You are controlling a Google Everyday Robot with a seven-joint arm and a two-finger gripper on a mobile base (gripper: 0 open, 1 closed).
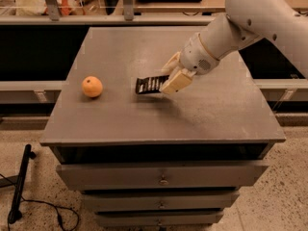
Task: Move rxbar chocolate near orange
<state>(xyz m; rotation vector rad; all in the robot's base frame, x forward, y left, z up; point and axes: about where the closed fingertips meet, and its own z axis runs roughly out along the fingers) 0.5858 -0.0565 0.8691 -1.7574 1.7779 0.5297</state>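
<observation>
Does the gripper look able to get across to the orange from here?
Probably yes: the gripper, shut on the bar, is to the right of the orange in the view, and nothing stands on the table between them.

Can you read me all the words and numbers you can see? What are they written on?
No text here can be read.
rxbar chocolate: a row of pale marks on the black wrapper, too blurred to read.
orange: no writing shows.
gripper: no label shows; it is over the middle of the table, shut on the bar's right end.
Drawer fronts below: no readable labels.
</observation>
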